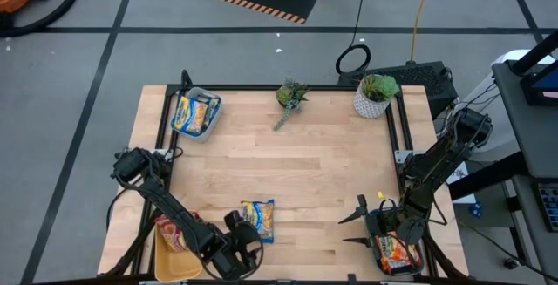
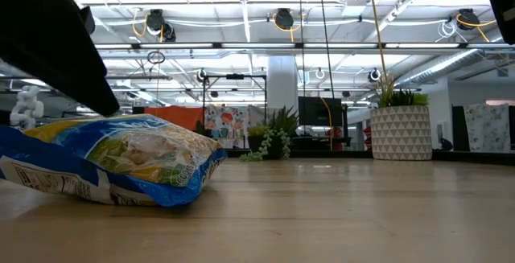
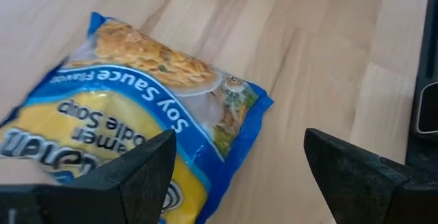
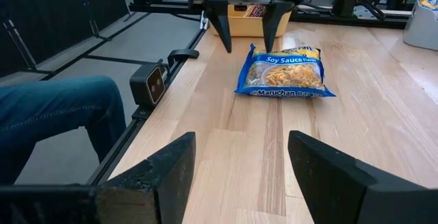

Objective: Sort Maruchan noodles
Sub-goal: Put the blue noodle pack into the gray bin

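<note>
Near the front edge of the table (image 1: 323, 167), left of centre, one blue-and-yellow soy sauce packet (image 1: 258, 220) lies flat and loose on the wood, the only packet still out in the open. My left gripper (image 1: 240, 248) hangs just beside its near end, fingers spread wide and holding nothing; from the left wrist view the packet sits ahead of and partly between the fingers, not yet touched as far as I can tell.

My right gripper (image 1: 359, 227) waits at the front right corner, fingers apart and empty, next to the bin (image 1: 397, 254) holding an orange packet. A yellow bin (image 1: 174, 254) with red packets sits at the front left corner, and a grey bin (image 1: 197, 113) at the back left holds more blue-and-yellow packets (image 1: 193, 111).

Step in hand, as I judge it: approach for pickup of the last loose packet.

Next move calls for: lowering the left fingers to straddle the packet, pinching the crinkly wrapper without sliding it, then a carry to the back-left bin of the same colour.
</note>
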Robot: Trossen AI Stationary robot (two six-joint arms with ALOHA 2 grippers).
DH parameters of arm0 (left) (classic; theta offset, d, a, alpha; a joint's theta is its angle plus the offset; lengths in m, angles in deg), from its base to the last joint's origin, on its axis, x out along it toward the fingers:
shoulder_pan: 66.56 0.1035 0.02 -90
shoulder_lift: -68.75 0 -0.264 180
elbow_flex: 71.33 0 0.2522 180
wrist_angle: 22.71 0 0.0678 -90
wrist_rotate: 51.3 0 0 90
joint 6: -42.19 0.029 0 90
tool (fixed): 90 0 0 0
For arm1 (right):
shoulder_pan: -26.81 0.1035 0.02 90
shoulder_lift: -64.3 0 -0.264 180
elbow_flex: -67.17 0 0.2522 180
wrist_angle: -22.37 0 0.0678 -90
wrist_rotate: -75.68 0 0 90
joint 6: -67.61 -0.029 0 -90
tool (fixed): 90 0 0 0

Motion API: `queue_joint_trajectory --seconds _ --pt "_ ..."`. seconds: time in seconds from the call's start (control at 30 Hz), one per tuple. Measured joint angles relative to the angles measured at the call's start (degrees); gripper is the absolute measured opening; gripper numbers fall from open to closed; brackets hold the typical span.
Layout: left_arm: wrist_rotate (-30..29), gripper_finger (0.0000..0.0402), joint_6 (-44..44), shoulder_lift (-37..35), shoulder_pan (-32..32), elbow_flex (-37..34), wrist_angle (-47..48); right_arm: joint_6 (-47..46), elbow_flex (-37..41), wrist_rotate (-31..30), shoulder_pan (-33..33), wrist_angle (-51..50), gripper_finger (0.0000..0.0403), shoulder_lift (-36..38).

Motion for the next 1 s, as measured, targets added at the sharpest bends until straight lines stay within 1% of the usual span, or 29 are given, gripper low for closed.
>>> queue_joint_trajectory --seconds 0.2,0.5,1.0 --pt "0.0 0.0326 0.4 0.0 0.2 -3.1 -6.5 0.0 0.0 0.0 0.0 -0.3 0.0226 0.0" --pt "-0.1 0.0326 1.3 0.0 1.8 -4.0 -6.7 0.0 0.0 0.0 0.0 -0.4 0.0226 0.0" --pt "-1.5 0.0326 10.7 0.0 9.0 -4.1 -6.1 0.0 0.0 0.0 0.0 -0.4 0.0226 0.0"
